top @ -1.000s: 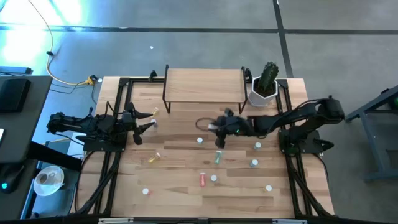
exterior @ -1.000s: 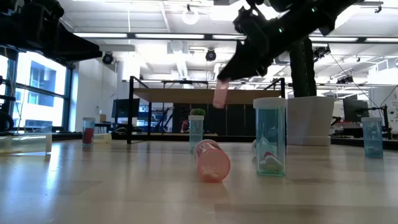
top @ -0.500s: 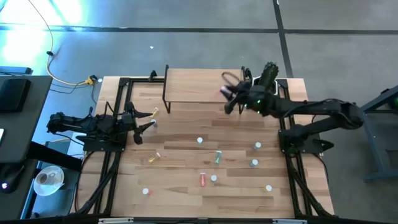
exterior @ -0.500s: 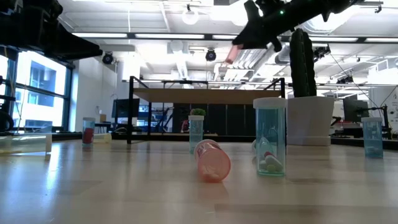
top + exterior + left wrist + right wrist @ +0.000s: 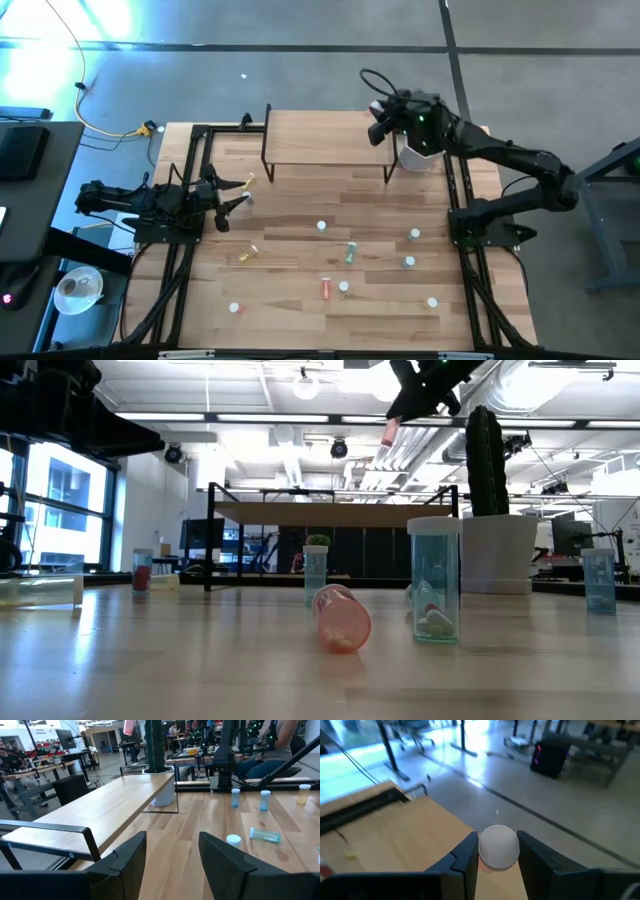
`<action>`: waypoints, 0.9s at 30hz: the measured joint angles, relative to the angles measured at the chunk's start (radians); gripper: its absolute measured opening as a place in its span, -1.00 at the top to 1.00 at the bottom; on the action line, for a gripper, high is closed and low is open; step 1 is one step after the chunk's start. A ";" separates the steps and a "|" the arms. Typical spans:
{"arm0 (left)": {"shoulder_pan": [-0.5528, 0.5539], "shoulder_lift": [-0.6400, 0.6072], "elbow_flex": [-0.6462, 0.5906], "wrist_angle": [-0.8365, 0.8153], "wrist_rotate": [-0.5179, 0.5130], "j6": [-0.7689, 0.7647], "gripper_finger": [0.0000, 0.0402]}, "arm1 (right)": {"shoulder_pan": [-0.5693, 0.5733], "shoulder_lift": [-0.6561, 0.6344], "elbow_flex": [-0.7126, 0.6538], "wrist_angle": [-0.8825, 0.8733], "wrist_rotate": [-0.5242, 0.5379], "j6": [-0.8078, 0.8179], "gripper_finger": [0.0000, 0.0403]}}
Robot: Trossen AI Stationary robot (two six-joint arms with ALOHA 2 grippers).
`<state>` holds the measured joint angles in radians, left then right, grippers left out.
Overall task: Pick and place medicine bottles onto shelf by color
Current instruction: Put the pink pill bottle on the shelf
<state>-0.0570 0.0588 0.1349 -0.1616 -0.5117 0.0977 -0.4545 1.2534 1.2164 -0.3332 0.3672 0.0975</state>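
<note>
The task is barely begun: the shelf (image 5: 325,135) carries no bottle yet. The right end effector (image 5: 378,124) hangs above the shelf's right end, gripping a pink bottle (image 5: 387,431) with a pale cap. The left end effector (image 5: 240,192), open and empty, waits at the bench's (image 5: 290,265) left edge. About ten bottles (image 5: 351,252) lie scattered on the bench.

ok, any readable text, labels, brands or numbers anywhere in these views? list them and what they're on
None legible.
The medicine bottles: any labels are too small or blurred to read.
Shelf: bare wood, no markings.
Monitors in the room behind: too blurred to read.
</note>
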 joint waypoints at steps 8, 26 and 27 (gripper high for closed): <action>0.000 0.000 0.000 0.000 0.002 -0.016 0.14 | -0.073 0.138 0.176 -0.214 -0.001 0.042 0.49; 0.000 0.000 0.000 0.000 0.002 -0.016 0.14 | -0.128 0.387 0.198 -0.262 -0.011 0.130 0.49; 0.000 0.000 0.000 0.000 0.002 -0.016 0.14 | -0.129 0.392 0.198 -0.262 -0.011 0.130 0.49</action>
<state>-0.0570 0.0589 0.1349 -0.1616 -0.5094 0.0818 -0.5831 1.6454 1.4143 -0.5957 0.3557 0.2276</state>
